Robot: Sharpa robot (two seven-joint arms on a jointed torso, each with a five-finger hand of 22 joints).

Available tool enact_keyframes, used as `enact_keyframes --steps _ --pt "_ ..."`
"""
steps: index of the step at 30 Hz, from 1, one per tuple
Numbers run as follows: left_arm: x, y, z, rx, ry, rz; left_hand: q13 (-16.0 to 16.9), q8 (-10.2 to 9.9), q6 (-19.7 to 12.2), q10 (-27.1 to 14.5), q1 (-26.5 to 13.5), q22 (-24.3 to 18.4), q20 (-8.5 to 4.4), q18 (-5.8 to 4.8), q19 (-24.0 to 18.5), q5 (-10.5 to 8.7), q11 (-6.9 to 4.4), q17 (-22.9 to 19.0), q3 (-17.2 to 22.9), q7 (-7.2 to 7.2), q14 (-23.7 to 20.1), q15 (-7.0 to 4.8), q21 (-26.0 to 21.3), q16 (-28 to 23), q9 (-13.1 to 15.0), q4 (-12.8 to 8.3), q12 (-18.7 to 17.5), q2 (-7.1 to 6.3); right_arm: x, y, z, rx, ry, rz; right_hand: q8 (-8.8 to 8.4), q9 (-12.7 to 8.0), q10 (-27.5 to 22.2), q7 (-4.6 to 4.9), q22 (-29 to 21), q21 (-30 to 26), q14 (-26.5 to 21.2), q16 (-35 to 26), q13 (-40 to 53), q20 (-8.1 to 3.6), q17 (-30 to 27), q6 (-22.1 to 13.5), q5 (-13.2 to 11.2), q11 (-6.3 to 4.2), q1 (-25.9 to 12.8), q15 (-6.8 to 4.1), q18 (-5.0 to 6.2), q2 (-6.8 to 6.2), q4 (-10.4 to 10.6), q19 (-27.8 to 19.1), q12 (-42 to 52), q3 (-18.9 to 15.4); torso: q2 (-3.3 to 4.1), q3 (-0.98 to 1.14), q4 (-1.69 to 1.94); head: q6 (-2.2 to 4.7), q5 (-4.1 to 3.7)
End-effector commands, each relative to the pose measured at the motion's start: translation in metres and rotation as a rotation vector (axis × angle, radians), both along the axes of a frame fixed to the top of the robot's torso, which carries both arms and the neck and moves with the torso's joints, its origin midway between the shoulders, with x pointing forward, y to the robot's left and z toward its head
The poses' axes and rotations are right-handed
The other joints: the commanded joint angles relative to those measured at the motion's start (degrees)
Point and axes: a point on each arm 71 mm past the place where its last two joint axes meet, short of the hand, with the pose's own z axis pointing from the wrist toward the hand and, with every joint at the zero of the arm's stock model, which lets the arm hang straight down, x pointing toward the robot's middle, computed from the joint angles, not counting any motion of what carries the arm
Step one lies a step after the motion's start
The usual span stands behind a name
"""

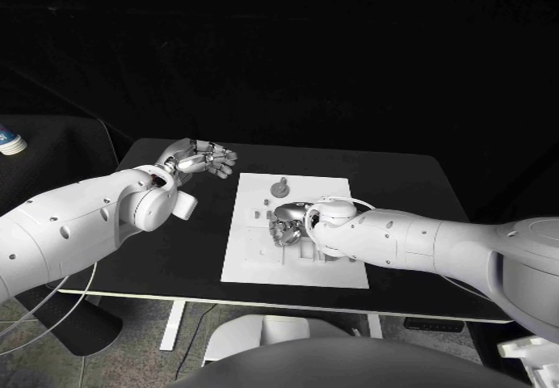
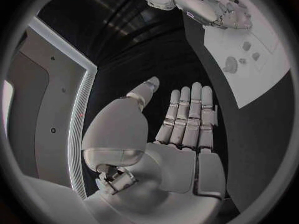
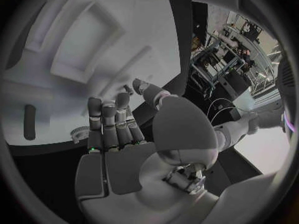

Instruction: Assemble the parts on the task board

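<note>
The white task board (image 1: 262,267) lies in the middle of the black table. A round grey part (image 1: 279,190) sits near its far edge. My right hand (image 1: 289,224) hangs low over the board's middle, fingers pointing down at its recesses. In the right wrist view the right hand (image 3: 124,134) has straight fingers, and a small dark piece (image 3: 127,89) shows between thumb tip and nearest fingertip; whether it is pinched is unclear. A small toothed ring (image 3: 77,133) lies beside the fingers. My left hand (image 1: 200,158) hovers left of the board; this left hand (image 2: 181,134) is flat and empty.
Bare black table (image 1: 408,186) stretches right of the board and to its left. In the left wrist view several small parts (image 2: 230,64) lie on the task board (image 2: 261,79). A blue-and-white cup (image 1: 10,142) stands off the table, far left.
</note>
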Motion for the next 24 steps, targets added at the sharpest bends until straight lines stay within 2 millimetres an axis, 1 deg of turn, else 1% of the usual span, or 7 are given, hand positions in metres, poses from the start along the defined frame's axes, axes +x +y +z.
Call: enact_keyframes --steps 1,7,11,12,17,22,24 --pt "0.000 -0.001 0.002 -0.011 -0.003 -0.006 -0.08 -0.32 -0.43 -0.27 0.27 0.05 0.04 -0.32 -0.38 0.22 0.01 -0.09 -0.46 -0.05 -0.20 -0.03 -0.25 -0.22 -0.10 0.03 -0.29 0.08 -0.001 -0.001 0.002 0.013 -0.019 0.002 -0.29 -0.04 -0.36 0.14 -0.08 0.22 -0.27 -0.03 -0.06 -0.10 -0.08 -0.40 -0.18 -0.10 -0.52 0.01 -0.13 0.07 0.02 -0.26 0.12 -0.46 -0.05 0.02 -0.02 0.14 -0.06" --pt "0.001 0.003 0.001 -0.008 -0.006 0.003 -0.08 -0.32 -0.44 -0.28 0.28 0.06 0.04 -0.32 -0.38 0.22 0.01 -0.10 -0.47 -0.05 -0.20 -0.03 -0.26 -0.23 -0.10 0.04 -0.31 0.08 -0.003 -0.006 0.010 0.075 -0.062 -0.024 -0.28 -0.04 -0.36 0.15 -0.08 0.23 -0.26 -0.02 -0.06 -0.11 -0.08 -0.42 -0.18 -0.10 -0.53 0.01 -0.13 0.08 0.02 -0.26 0.13 -0.49 -0.05 0.01 -0.09 0.52 -0.11" --pt "0.002 0.006 0.002 -0.007 -0.009 0.010 -0.08 -0.33 -0.44 -0.29 0.28 0.06 0.04 -0.32 -0.38 0.22 0.01 -0.10 -0.47 -0.05 -0.20 -0.03 -0.27 -0.23 -0.10 0.04 -0.32 0.09 0.003 -0.011 0.023 0.164 -0.101 -0.095 -0.04 0.01 -0.25 0.19 -0.04 0.36 -0.13 0.12 0.00 -0.13 -0.04 -0.26 -0.20 -0.13 -0.83 0.02 -0.12 -0.07 0.06 -0.17 0.31 -0.85 -0.04 0.05 -0.19 0.71 -0.30" --pt "0.002 0.005 0.002 -0.007 -0.008 0.008 -0.08 -0.33 -0.44 -0.29 0.28 0.06 0.04 -0.32 -0.38 0.22 0.01 -0.10 -0.47 -0.05 -0.19 -0.03 -0.27 -0.23 -0.10 0.04 -0.32 0.09 0.005 -0.013 0.027 0.183 -0.110 -0.110 -0.01 0.01 -0.24 0.20 -0.03 0.37 -0.11 0.14 0.01 -0.13 -0.03 -0.24 -0.21 -0.14 -0.88 0.02 -0.12 -0.10 0.07 -0.16 0.34 -0.90 -0.05 0.06 -0.25 0.92 -0.36" --pt "0.002 0.005 0.002 -0.009 -0.009 0.005 -0.08 -0.32 -0.43 -0.27 0.29 0.07 0.03 -0.32 -0.37 0.22 0.00 -0.10 -0.46 -0.06 -0.18 -0.04 -0.28 -0.23 -0.10 0.04 -0.32 0.11 0.014 -0.022 0.044 0.255 -0.136 -0.165 0.24 0.07 -0.15 0.23 0.01 0.53 0.03 0.29 0.07 -0.15 0.01 -0.10 -0.22 -0.17 -1.41 0.03 -0.11 -0.32 0.17 -0.05 0.53 -1.45 -0.03 0.06 -0.11 1.27 -0.69" --pt "0.003 0.008 0.001 -0.006 -0.010 0.012 -0.06 -0.31 -0.40 -0.23 0.30 0.07 0.03 -0.32 -0.36 0.22 0.00 -0.11 -0.45 -0.06 -0.15 -0.05 -0.28 -0.22 -0.09 0.05 -0.32 0.14 0.023 -0.039 0.055 0.255 -0.141 -0.207 0.39 0.10 -0.11 0.25 0.04 0.62 0.10 0.37 0.09 -0.16 0.03 0.01 -0.22 -0.20 -1.85 0.04 -0.11 -0.37 0.31 0.01 0.64 -1.83 -0.10 0.10 -0.15 1.65 -0.90" --pt "0.004 0.009 0.001 -0.005 -0.010 0.014 -0.05 -0.30 -0.38 -0.19 0.31 0.08 0.03 -0.32 -0.35 0.23 -0.01 -0.11 -0.45 -0.07 -0.13 -0.05 -0.29 -0.21 -0.09 0.06 -0.31 0.17 0.028 -0.053 0.059 0.233 -0.137 -0.233 0.42 0.11 -0.11 0.25 0.04 0.64 0.11 0.39 0.09 -0.17 0.03 0.04 -0.22 -0.20 -1.96 0.04 -0.11 -0.39 0.34 0.03 0.66 -1.92 -0.15 0.20 -0.26 1.80 -1.02"
